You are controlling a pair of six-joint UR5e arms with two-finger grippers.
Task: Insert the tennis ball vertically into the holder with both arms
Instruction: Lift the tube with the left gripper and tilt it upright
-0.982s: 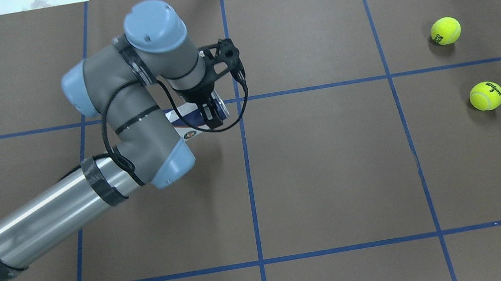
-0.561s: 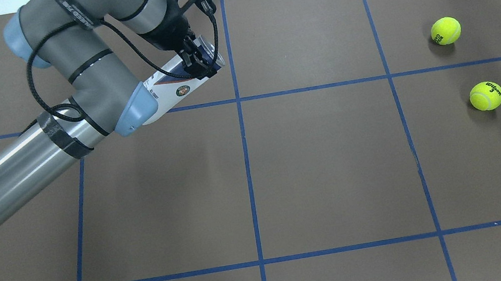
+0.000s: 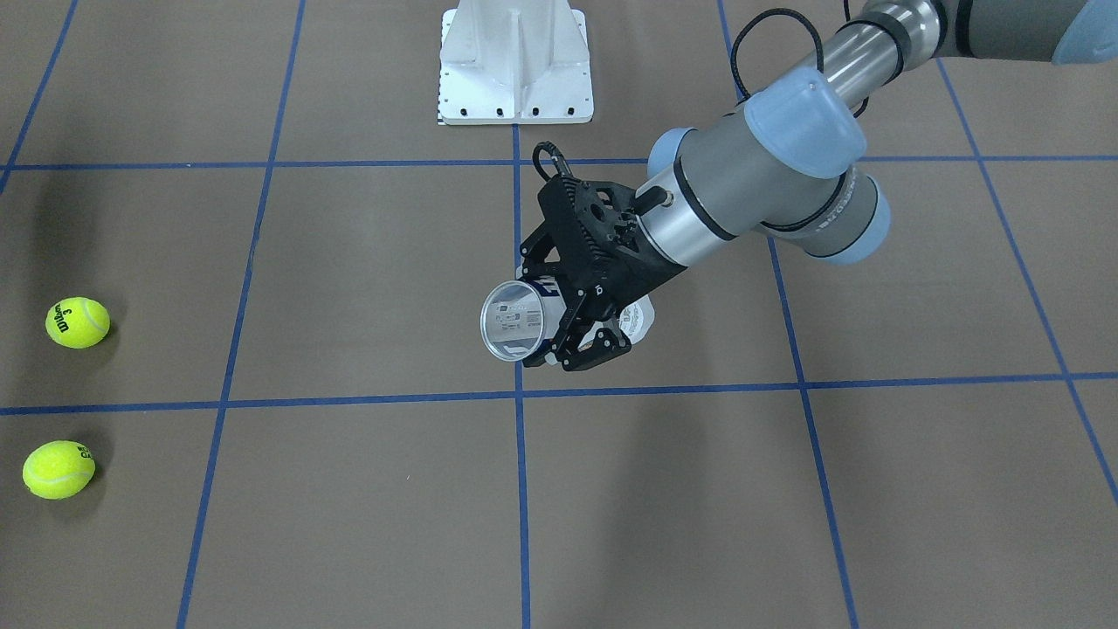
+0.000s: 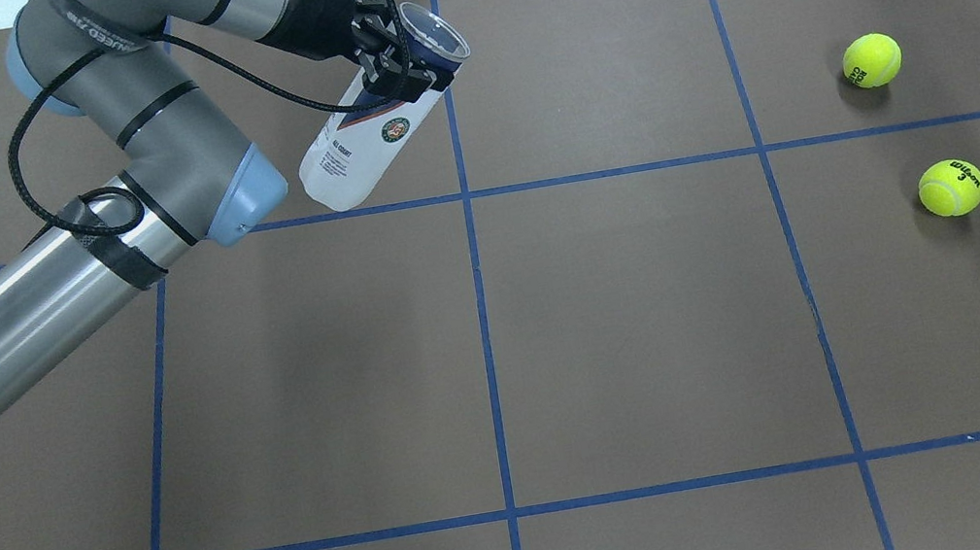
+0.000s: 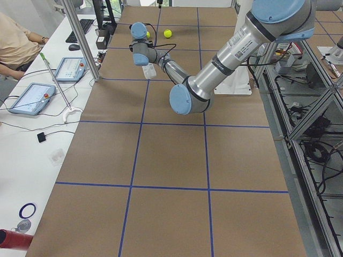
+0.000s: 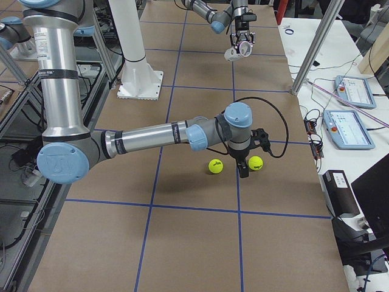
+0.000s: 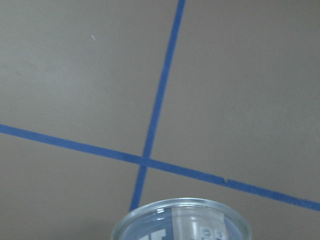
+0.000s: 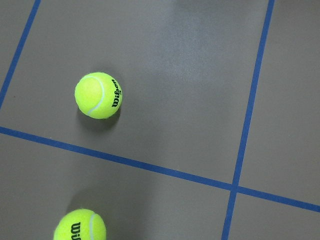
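Observation:
My left gripper [image 3: 572,306] is gripping the holder [image 4: 366,142], a clear can with a white and navy label. It grips the can near its open mouth [image 3: 515,321] and holds it tilted above the table, mouth raised; the overhead view shows this gripper [image 4: 402,58] too. The can's rim [image 7: 180,220] fills the bottom of the left wrist view. Two yellow tennis balls [image 4: 872,60] [image 4: 951,187] lie on the table at the right, and the right wrist view shows them below [image 8: 97,95] [image 8: 80,227]. My right gripper [image 6: 243,165] hangs just above them; it is open.
The white metal pedestal base [image 3: 515,61] stands at the robot's edge of the table. Blue tape lines [image 4: 482,316] divide the brown table cover into squares. Operators' tablets [image 5: 29,99] lie on a side bench beyond the far edge.
My left arm has lifted the can off the table and swung it toward the far edge. The can has tilted so its open mouth points upward. The balls have not moved.

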